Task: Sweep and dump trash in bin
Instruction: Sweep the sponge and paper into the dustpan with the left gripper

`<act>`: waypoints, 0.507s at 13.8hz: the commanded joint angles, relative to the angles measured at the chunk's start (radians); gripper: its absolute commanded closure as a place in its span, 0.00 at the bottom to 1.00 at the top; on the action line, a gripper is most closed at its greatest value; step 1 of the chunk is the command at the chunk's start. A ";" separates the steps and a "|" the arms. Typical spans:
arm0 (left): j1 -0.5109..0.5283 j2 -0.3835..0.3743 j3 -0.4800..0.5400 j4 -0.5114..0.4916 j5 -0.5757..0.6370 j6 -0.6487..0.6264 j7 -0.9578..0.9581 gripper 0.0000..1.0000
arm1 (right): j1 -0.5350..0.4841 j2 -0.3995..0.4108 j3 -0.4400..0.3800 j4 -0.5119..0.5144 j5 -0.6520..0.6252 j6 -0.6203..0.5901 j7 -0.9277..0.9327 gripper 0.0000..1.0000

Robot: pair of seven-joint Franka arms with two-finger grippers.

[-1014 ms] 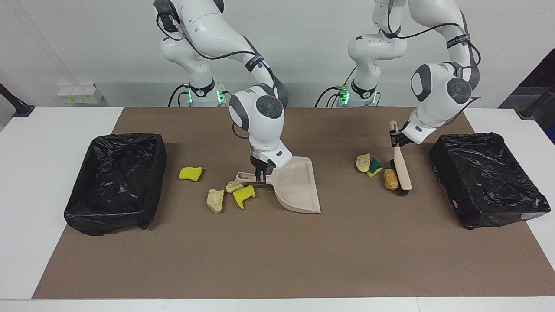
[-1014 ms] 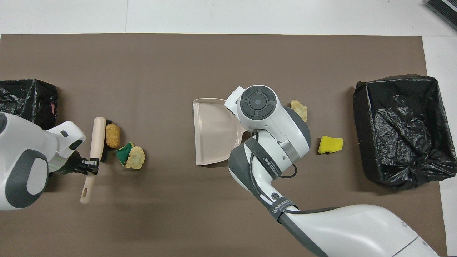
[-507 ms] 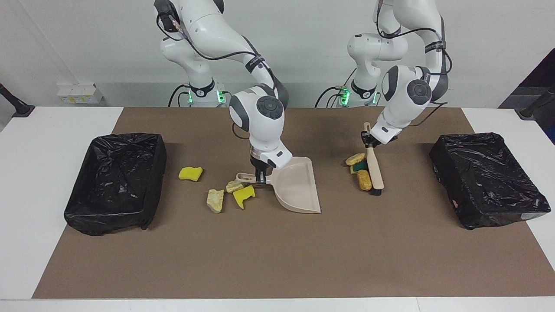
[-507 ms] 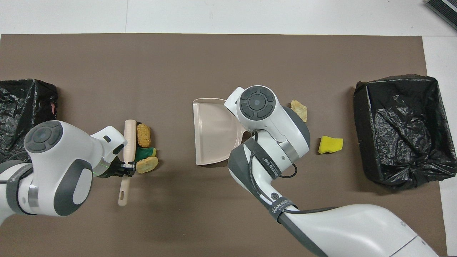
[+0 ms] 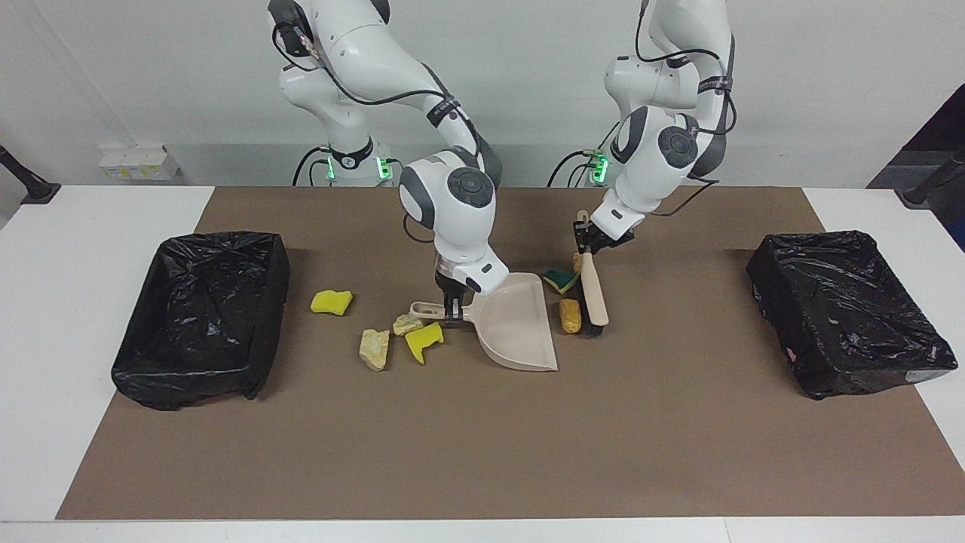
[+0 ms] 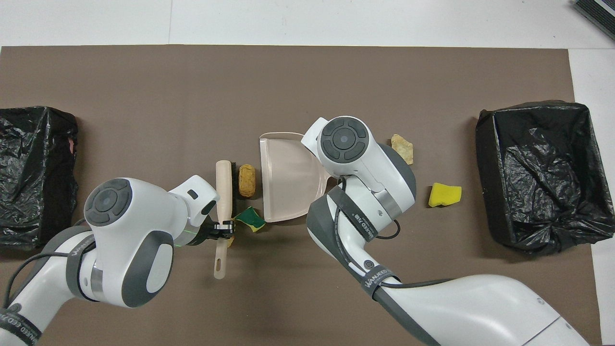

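Note:
My right gripper (image 5: 451,309) is shut on the handle of the beige dustpan (image 5: 516,324) (image 6: 283,178), which rests on the mat with its mouth toward the left arm's end. My left gripper (image 5: 584,240) (image 6: 223,229) is shut on the wooden brush (image 5: 593,298) (image 6: 223,187), whose bristles are down beside that mouth. Between brush and pan lie an orange-brown chunk (image 5: 570,315) (image 6: 247,180) and a green-backed sponge piece (image 5: 560,280) (image 6: 252,218). More trash lies by the pan's handle: a yellow piece (image 5: 424,341), two beige ones (image 5: 375,349) (image 5: 407,324) and a yellow one (image 5: 331,302) (image 6: 444,194).
A black-lined bin (image 5: 200,317) (image 6: 543,173) stands at the right arm's end of the brown mat (image 5: 482,437). Another black-lined bin (image 5: 848,309) (image 6: 33,173) stands at the left arm's end.
My left gripper has dragged the brush along the mat toward the dustpan, pushing the chunks up to its mouth. The right gripper and dustpan have stayed put.

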 commanded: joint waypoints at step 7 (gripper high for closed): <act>0.022 0.006 0.024 0.158 -0.027 -0.136 -0.159 1.00 | -0.006 0.002 0.006 -0.013 -0.039 0.020 -0.043 1.00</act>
